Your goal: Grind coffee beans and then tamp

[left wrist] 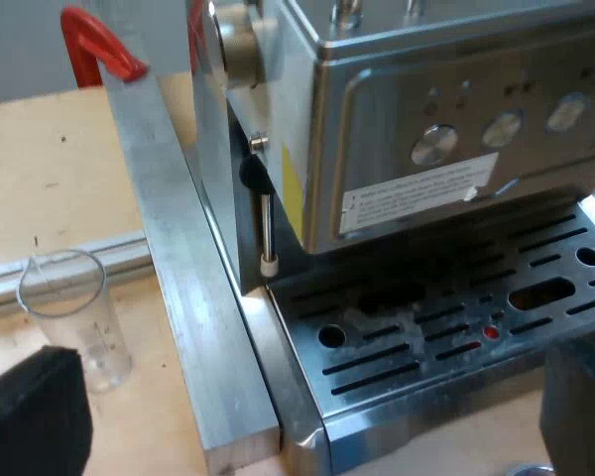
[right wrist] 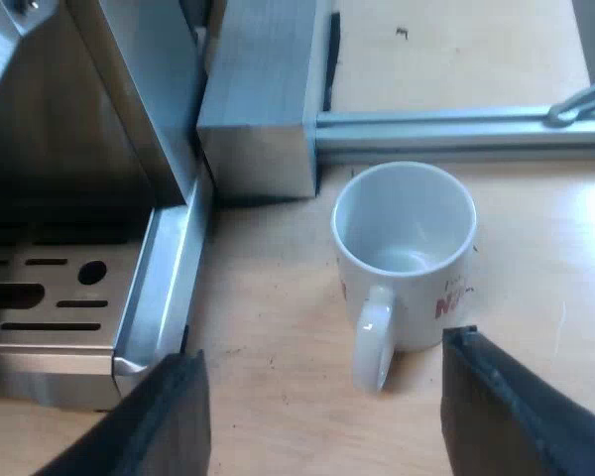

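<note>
— At the front of the espresso machine (left wrist: pixel 407 119), how does my left gripper (left wrist: pixel 307 421) stand?
— It hangs over the corner of the drip tray (left wrist: pixel 446 327). Its two black fingers (left wrist: pixel 30 416) are spread wide with nothing between them.
— And the machine itself?
— It sits on the wooden table (left wrist: pixel 40 169). Round buttons (left wrist: pixel 434 144) run across its steel face above a white label (left wrist: pixel 421 193). The steam wand (left wrist: pixel 266 223) hangs down at the machine's side edge, its pale tip just above the tray. A small red spot (left wrist: pixel 491 332) shows among the tray's slots.
— What lies beside the machine?
— A metal bar (left wrist: pixel 178 278) runs along its side, with a red clamp (left wrist: pixel 99 45) at the far end. A measuring glass (left wrist: pixel 69 317) stands across the bar from the machine, upright, clear and empty, near one left finger.
— The right gripper (right wrist: pixel 322 357)?
— Its fingers (right wrist: pixel 516 407) are well apart and grip nothing. It hovers by a white mug (right wrist: pixel 407 248), which stands upright and empty near the machine's side, just past the end of a metal bar. The mug's handle (right wrist: pixel 372 342) points toward the gripper, between the fingers but touching neither. A rail (right wrist: pixel 456 129) runs behind the mug.
</note>
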Available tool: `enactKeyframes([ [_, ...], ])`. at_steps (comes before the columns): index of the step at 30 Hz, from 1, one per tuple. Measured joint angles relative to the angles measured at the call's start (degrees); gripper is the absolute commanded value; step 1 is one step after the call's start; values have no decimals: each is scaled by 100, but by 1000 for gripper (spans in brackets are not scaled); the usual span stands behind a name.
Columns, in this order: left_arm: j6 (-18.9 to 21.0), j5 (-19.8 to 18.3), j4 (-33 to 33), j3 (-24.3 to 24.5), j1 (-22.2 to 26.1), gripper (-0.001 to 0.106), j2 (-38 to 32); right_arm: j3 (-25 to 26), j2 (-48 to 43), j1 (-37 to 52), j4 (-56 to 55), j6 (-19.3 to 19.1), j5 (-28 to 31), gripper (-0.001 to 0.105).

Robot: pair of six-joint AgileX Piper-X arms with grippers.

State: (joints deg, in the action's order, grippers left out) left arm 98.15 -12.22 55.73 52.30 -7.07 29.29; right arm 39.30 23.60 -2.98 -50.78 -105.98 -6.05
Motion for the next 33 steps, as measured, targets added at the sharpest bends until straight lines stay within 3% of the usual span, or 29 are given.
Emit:
enactKeyframes([
  [8, 0, 0, 71, -151, 0, 93, -715, 0, -366, 0, -168, -3, -12, 54],
  [12, 0, 0, 59, -250, 0, 93, -1213, 19, -1630, 0, -181, -11, 275, 54],
  [18, -50, 0, 68, -414, 0, 93, -1846, 30, -2374, 0, -187, -11, 275, 54],
  [28, -76, 0, 72, -735, 0, 93, -2800, 273, -2435, 0, -549, -5, 118, 54],
  [33, -85, 0, 468, -846, 0, 93, -2992, 273, -2435, 0, -594, -5, 80, 54],
])
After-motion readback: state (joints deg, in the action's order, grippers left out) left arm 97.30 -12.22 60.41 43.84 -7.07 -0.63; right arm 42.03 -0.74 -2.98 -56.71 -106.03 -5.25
